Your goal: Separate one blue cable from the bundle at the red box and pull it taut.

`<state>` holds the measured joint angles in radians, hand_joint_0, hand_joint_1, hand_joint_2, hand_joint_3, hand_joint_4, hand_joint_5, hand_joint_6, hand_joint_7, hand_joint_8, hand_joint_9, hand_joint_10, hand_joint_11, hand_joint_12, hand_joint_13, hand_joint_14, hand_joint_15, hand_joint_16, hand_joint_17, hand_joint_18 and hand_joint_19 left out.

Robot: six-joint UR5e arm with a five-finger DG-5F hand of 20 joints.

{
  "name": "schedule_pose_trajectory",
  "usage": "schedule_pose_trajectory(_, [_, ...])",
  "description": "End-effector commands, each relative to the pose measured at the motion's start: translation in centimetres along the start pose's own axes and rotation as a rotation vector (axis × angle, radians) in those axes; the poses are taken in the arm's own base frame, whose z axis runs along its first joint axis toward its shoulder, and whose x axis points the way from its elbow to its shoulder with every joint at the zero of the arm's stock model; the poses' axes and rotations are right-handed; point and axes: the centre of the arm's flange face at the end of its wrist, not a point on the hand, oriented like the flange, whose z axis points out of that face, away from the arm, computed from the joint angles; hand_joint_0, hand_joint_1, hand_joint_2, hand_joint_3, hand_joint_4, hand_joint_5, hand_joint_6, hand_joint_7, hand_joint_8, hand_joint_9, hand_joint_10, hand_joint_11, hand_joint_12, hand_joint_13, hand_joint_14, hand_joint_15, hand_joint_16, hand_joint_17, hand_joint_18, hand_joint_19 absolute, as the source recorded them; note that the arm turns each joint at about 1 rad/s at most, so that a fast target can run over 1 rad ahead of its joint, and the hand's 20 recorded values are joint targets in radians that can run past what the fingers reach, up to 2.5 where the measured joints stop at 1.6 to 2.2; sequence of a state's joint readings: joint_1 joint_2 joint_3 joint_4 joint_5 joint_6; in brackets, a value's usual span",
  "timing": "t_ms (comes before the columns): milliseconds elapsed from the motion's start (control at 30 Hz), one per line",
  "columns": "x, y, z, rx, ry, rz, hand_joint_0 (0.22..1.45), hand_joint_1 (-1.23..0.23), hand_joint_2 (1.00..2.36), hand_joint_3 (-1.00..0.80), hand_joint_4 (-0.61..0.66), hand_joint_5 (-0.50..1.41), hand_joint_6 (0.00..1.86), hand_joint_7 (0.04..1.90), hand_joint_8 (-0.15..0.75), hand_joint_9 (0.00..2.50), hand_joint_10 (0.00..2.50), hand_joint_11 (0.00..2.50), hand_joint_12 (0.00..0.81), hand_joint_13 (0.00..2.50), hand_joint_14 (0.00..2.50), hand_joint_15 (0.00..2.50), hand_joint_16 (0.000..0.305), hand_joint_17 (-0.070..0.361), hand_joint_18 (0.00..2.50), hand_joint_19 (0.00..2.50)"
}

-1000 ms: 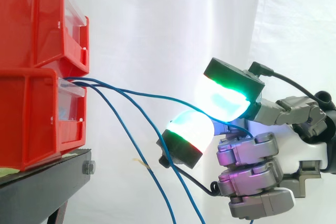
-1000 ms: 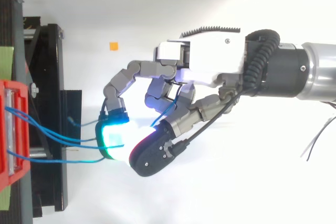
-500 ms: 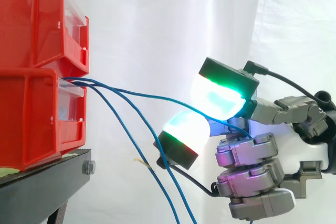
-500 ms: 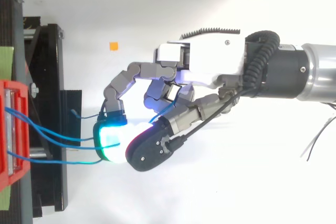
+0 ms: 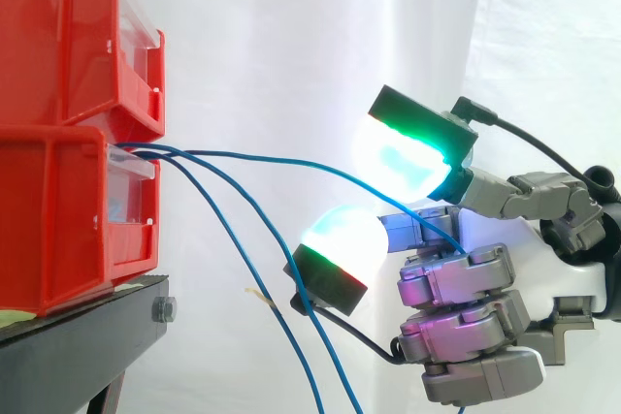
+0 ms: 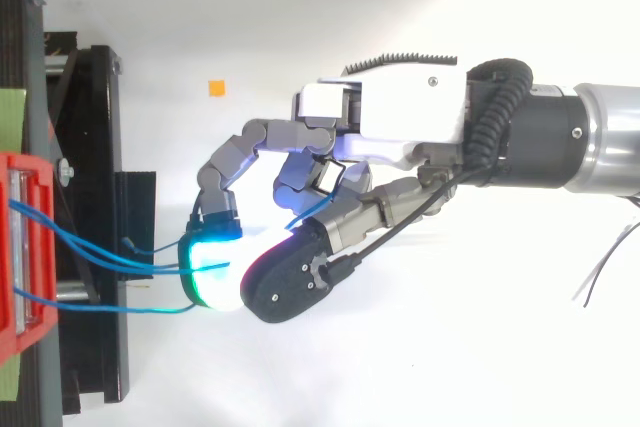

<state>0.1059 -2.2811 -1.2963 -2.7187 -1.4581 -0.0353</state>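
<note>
Side view: my hand (image 5: 466, 288) reaches in from 3 o'clock, fingers curled round one blue cable (image 5: 262, 158) that passes between my glowing pads (image 5: 403, 157). Separation looks done: the other cables (image 5: 314, 395) hang toward 5 o'clock. The held cable arcs slack to the red box (image 5: 58, 220) at 9 o'clock. Not yet pulled taut.

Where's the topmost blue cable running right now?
In the side view, the topmost blue cable runs from the lower red bin on the left, rightward between the hand's glowing fingertips.
</note>
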Motion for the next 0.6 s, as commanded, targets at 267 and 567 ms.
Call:
schedule_pose_trajectory(267, [-0.27, 0.09, 0.09, -0.009, -0.018, 0.004, 0.51, -0.37, 1.00, -0.50, 0.07, -0.19, 0.89, 0.92, 0.252, 1.16, 1.53, 1.64, 0.363, 0.88, 2.20, 1.41, 0.042, 0.095, 1.17, 1.93])
schedule_pose_trajectory(567, [-0.75, 0.24, 0.21, -0.025, -0.038, 0.008, 0.63, -0.59, 1.01, -0.43, 0.04, -0.19, 0.89, 0.97, 0.231, 1.17, 1.43, 1.72, 0.340, 0.88, 2.11, 1.48, 0.037, 0.083, 1.12, 1.95])
